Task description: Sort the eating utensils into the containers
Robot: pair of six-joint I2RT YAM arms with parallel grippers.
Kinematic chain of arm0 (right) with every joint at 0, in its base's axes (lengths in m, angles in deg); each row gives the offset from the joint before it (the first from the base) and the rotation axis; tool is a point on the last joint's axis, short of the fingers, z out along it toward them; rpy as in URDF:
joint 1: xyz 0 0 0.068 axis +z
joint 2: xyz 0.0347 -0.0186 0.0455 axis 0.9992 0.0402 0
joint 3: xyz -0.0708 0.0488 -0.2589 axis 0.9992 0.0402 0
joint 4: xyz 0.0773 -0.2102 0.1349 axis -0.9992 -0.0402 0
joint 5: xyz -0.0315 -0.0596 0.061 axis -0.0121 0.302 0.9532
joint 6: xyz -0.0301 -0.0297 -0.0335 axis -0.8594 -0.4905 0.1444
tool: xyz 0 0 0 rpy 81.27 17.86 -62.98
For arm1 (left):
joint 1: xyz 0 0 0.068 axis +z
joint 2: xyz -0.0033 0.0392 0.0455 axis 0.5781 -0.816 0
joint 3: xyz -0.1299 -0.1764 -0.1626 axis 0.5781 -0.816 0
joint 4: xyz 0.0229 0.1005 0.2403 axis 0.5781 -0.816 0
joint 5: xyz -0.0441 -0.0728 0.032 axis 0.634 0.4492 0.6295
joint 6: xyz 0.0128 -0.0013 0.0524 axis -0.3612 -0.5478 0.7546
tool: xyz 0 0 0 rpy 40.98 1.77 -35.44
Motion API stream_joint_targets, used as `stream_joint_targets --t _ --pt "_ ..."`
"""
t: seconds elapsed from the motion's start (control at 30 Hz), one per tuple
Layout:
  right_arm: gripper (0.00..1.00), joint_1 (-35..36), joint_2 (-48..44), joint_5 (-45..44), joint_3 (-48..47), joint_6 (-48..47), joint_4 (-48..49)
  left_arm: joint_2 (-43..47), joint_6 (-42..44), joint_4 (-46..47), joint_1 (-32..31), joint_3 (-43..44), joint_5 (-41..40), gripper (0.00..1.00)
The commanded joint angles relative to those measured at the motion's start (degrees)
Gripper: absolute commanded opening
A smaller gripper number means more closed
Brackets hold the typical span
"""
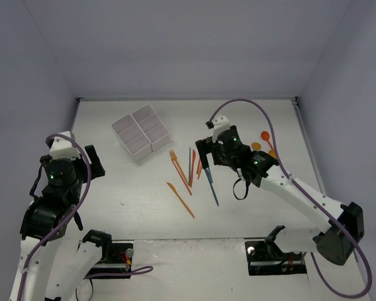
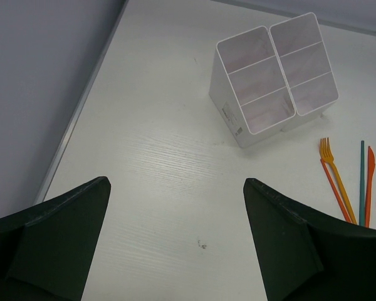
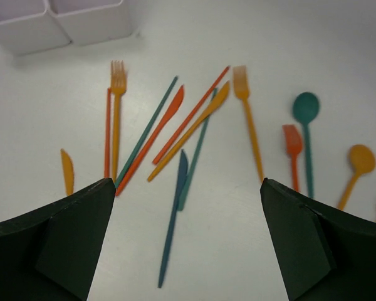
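Seeing the utensils [image 3: 173, 213] lying scattered on the table [image 1: 113, 200] just right of the white tray [image 2: 229, 106], we are holding our right gripper [image 3: 187, 244] above them, fingers spread wide, while our left gripper [image 2: 175, 238] is hovering left of the tray, fingers likewise spread.

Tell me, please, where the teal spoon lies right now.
In the right wrist view, the teal spoon lies right of centre, between a red fork and an orange spoon.

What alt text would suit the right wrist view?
Orange, red and teal plastic utensils lie scattered on a white table, framed by two dark fingers spread wide apart. A white container edges the top left corner.
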Motion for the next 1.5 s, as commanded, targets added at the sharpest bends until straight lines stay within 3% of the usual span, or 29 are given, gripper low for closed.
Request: stream_joint_targets --t 0.0,0.07,0.2,0.43,1.0,1.1,1.2,1.3,1.47 --pt "0.91 7.36 5.78 4.41 1.44 5.53 -0.17 -2.45 -1.25 2.94 0.24 1.6 2.15 0.85" --pt "0.78 9.88 8.37 5.69 1.93 8.56 -0.99 -3.12 -1.58 2.79 0.3 1.92 2.9 0.85" --pt "0.62 15.39 13.05 7.43 2.95 13.93 -1.36 -4.08 -1.97 2.07 0.31 2.75 4.83 0.85" --pt "0.52 20.85 20.58 7.86 2.7 19.17 -1.7 -4.34 -3.53 0.69 0.31 3.26 7.87 0.85" --pt "0.39 21.33 29.97 5.39 3.39 22.96 -3.33 -5.27 -6.89 -1.81 0.31 2.02 12.84 0.85" --pt "0.33 21.33 30.98 5.42 3.03 22.57 -3.49 -6.07 -7.53 -1.87 0.31 2.1 13.66 0.85" --pt "0.12 21.33 32.06 6.23 2.37 21.74 -3.58 -7.22 -8.39 -1.81 0.31 2.38 14.83 0.85" --pt "0.0 21.42 32.48 6.53 1.77 21.08 -3.64 -7.79 -9.01 -1.81 0.31 2.67 15.94 0.85" --pt "0.0 21.59 29.43 4.31 -1.2 18.5 -3.64 -8.63 -10.17 -1.75 0.31 3.57 18.67 0.85"
